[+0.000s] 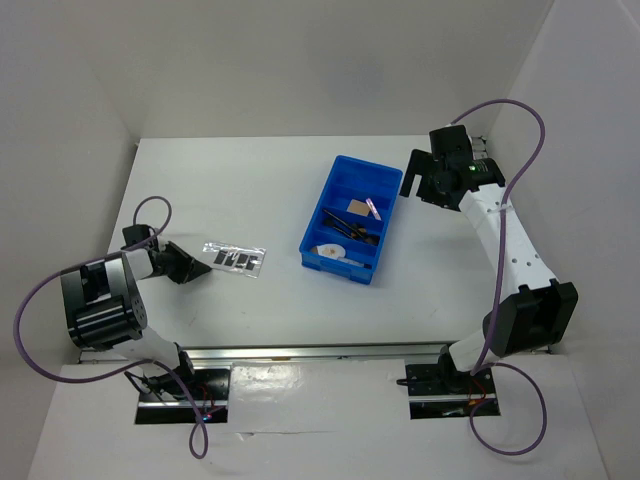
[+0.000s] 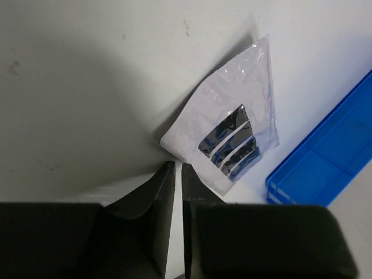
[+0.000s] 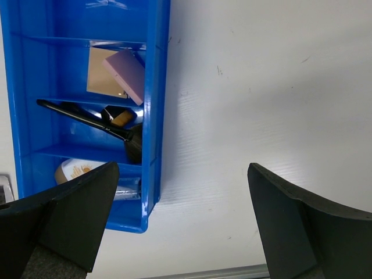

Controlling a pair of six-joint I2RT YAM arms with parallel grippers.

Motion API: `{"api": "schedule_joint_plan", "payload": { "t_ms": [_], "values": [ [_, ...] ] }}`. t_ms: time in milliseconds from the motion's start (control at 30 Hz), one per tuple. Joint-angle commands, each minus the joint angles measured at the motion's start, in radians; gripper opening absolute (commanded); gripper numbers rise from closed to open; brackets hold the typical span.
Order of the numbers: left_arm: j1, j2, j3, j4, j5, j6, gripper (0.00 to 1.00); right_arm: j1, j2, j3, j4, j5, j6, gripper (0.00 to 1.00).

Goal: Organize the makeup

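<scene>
The palette (image 2: 229, 142), a silver strip with dark pans, lies flat on the table (image 1: 250, 190) inside a clear bag (image 2: 247, 75). It sits to the left of the bin (image 1: 316, 215), apart from it, with bare tabletop between them.

My left gripper (image 2: 177, 168) is low at the bag's left end. Its jaws are drawn to a thin slit and the tips are right at the bag's near edge. From the wrist camera I cannot tell whether that edge is caught between them or only touched.

The rest of the makeup is in the blue bin. A tan pad (image 3: 102, 72) lies in one compartment with a pink piece (image 3: 125, 75) leaning over it. A black brush (image 3: 87, 116) lies slantwise in the next compartment. The white compact (image 3: 75, 168) is in the compartment after that, towards the near end, half hidden behind one of my right fingers.

My right gripper (image 3: 183, 168) hangs above the table just past the bin's right wall. Its jaws are spread wide with nothing between them. From its wrist camera I see bare white surface through the gap and the bin's long side at the left.
</scene>
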Motion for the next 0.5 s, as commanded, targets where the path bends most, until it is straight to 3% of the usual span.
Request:
{"api": "schedule_joint_plan", "payload": {
  "t_ms": [0,100,333,467],
  "values": [
    [0.003,0.027,0.012,0.033,-0.040,0.001,0.18,0.003,-0.050,0.043,0.031,-0.011,-0.001,0.99],
    [0.003,0.036,0.065,-0.014,-0.049,0.014,0.00,0.003,-0.050,0.043,0.031,-0.011,-0.001,0.99],
    [0.003,-0.059,0.218,-0.138,-0.037,0.079,0.00,0.021,-0.050,0.043,0.031,-0.011,0.008,0.99],
    [-0.020,-0.099,0.325,-0.226,-0.037,0.145,0.00,0.130,-0.050,0.053,0.076,-0.057,-0.045,0.99]
  ]
}}
